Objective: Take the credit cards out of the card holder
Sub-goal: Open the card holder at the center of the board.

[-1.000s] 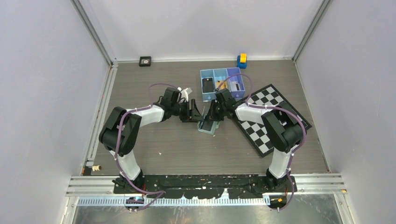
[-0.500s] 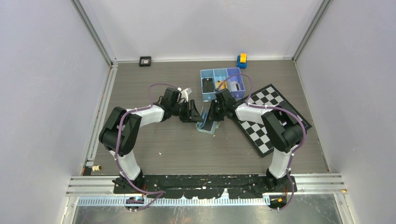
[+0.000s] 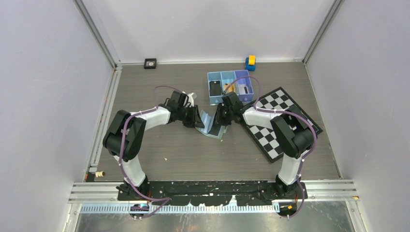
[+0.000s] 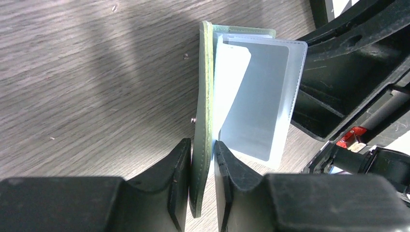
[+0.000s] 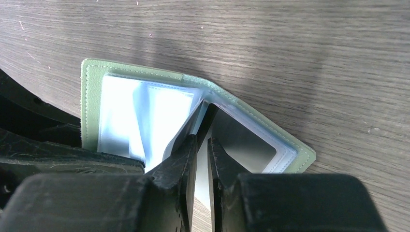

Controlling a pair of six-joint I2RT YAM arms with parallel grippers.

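The sage-green card holder (image 3: 212,131) lies open on the table between my two grippers. My left gripper (image 3: 197,120) is closing on its green cover (image 4: 207,87), seen edge-on between my fingers (image 4: 203,147). Pale blue-grey sleeves (image 4: 261,96) fan out to the right of the cover. My right gripper (image 3: 220,120) is slightly open over an inner sleeve at the fold (image 5: 202,140), jaws almost together. The green cover (image 5: 90,106) frames the sleeves. A black card (image 3: 214,89), a gold-orange card (image 3: 227,87) and a pale card (image 3: 244,90) lie in the blue tray.
The blue three-compartment tray (image 3: 227,72) stands just behind the grippers. A chessboard (image 3: 283,123) lies under the right arm. A yellow and blue toy (image 3: 250,62) and a small black square (image 3: 150,63) sit at the back wall.
My left gripper has drawn the green cover a little to the left, and the card holder has opened wider. The right gripper has stayed in place.
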